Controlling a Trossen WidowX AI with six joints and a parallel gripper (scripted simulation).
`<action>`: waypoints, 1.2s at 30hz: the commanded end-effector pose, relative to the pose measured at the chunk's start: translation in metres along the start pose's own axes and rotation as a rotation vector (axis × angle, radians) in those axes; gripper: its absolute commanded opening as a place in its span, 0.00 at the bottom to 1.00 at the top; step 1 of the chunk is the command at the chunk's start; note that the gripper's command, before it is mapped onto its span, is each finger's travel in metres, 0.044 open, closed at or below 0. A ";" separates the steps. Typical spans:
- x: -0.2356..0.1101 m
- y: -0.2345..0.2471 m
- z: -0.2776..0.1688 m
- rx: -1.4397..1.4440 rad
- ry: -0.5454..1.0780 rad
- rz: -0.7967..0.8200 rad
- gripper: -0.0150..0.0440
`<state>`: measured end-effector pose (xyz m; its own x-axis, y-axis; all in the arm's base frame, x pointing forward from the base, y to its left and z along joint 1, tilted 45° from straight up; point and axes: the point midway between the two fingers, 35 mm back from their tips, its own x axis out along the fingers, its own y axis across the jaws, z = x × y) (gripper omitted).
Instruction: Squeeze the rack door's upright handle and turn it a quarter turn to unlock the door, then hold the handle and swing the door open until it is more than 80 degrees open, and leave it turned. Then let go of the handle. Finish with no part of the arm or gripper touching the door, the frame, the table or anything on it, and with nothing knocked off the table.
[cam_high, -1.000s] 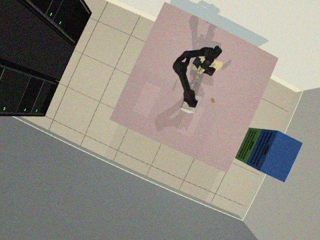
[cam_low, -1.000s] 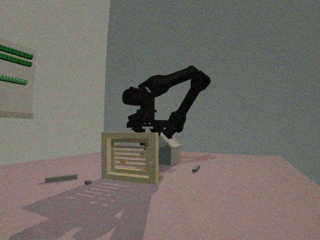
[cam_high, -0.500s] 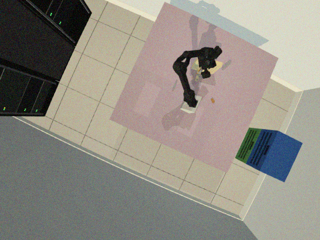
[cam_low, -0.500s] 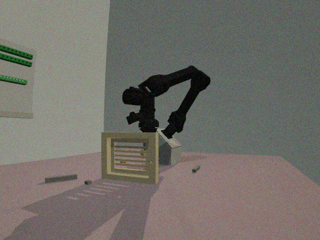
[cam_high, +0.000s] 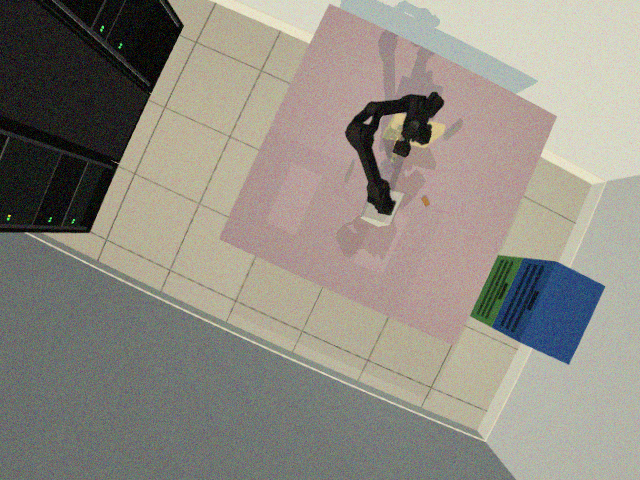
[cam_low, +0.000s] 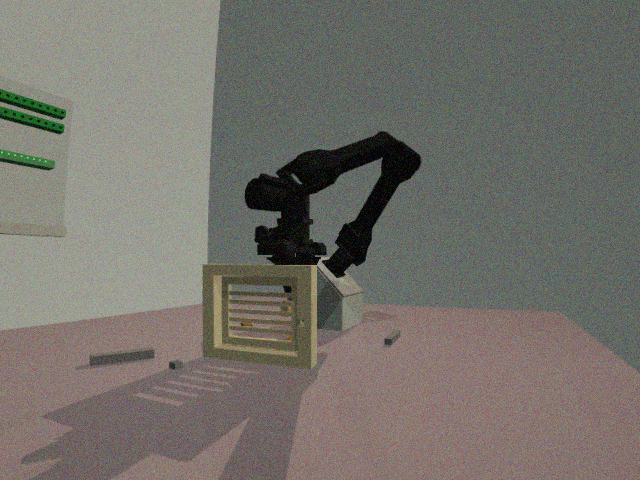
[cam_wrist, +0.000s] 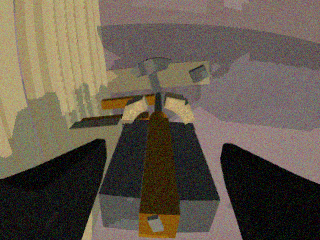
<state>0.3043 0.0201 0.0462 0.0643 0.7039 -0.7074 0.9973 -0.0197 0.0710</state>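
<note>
The cream frame (cam_high: 435, 135) (cam_low: 207, 315) stands upright on the pink table (cam_high: 330, 93) (cam_low: 491, 392). The slatted door (cam_low: 258, 280) looks closed within it, and its slats fill the upper left of the wrist view. The upright handle (cam_wrist: 160, 175), a dark grey block with an orange stripe, stands between my two black fingers in the wrist view. My gripper (cam_wrist: 164, 151) is open around it, with a visible gap on each side. In the top and exterior views the arm mostly hides the handle, and how far it is turned cannot be told.
A grey-white box (cam_high: 379, 222) (cam_low: 352, 312) stands by the arm's base. Grey bars (cam_high: 453, 129) (cam_low: 122, 356) (cam_low: 392, 337) and a small grey block (cam_low: 175, 364) lie around the frame. A small orange block (cam_high: 425, 200) lies on the table.
</note>
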 end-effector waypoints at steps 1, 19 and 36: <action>0.002 0.002 0.001 0.039 -0.001 0.005 0.74; 0.002 0.002 0.001 0.039 -0.001 0.005 0.55; 0.002 0.002 0.001 0.039 -0.001 0.005 0.35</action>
<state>0.3063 0.0204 0.0457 0.0707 0.7017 -0.7090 0.9975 -0.0491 0.0509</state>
